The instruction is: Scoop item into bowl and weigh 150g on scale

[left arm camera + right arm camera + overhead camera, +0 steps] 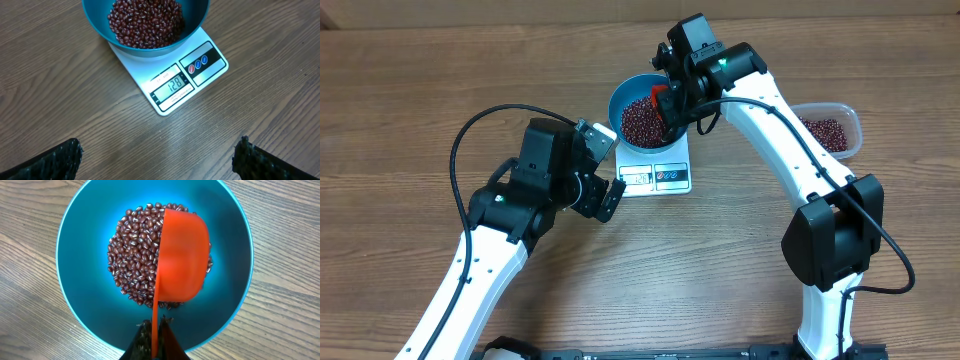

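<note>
The blue bowl [618, 100] stands on the white scale [665, 175], with a heap of the dark red-brown item [640, 122] in it. My right gripper [678, 108] is shut on the handle of an orange-red scoop [663, 100]. In the right wrist view the scoop [182, 255] is tipped with its back showing over the item [132, 255] inside the bowl [80, 285], its handle pinched in my right gripper [155, 340]. My left gripper [157, 157] hangs open and empty over bare wood in front of the scale [145, 75], whose display [172, 84] reads 128.
A clear plastic tub [851, 125] holding more beans sits at the right, behind my right arm. My left arm's black cable [470, 130] loops over the table at the left.
</note>
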{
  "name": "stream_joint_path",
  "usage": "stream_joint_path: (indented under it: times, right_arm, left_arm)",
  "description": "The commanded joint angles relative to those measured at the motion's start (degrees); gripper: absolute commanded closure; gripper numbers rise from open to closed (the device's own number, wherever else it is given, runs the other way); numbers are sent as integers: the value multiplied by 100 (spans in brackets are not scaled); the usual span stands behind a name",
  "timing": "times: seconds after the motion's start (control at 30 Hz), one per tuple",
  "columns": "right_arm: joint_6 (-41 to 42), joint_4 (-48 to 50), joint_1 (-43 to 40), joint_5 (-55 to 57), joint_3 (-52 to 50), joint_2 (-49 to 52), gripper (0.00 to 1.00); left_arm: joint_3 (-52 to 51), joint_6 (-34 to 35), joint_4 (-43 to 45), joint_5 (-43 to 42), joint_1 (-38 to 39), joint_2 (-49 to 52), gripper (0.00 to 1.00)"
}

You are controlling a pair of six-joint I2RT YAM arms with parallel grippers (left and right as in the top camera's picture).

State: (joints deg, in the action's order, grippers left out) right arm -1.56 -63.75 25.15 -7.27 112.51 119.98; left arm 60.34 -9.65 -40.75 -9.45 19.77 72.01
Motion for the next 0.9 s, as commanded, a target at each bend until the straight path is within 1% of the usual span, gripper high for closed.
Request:
stream_joint_path:
  times: [0.0,0.23,0.5,0.87]
  right_arm:
    - [-39,20,-15,-4,201,-9,96]
    - [-37,20,105,413,201,-9,96]
    - [-39,22,415,1161,201,-9,96]
    - [-42,22,474,1237,201,-9,96]
  left_arm:
    - [-15,-107,9,-63,-24,-44,1]
    - [-15,-107,9,-61,-24,-44,1]
    - [-15,-107,9,-63,-24,-44,0]
    - [-15,-107,9,-63,-24,-44,0]
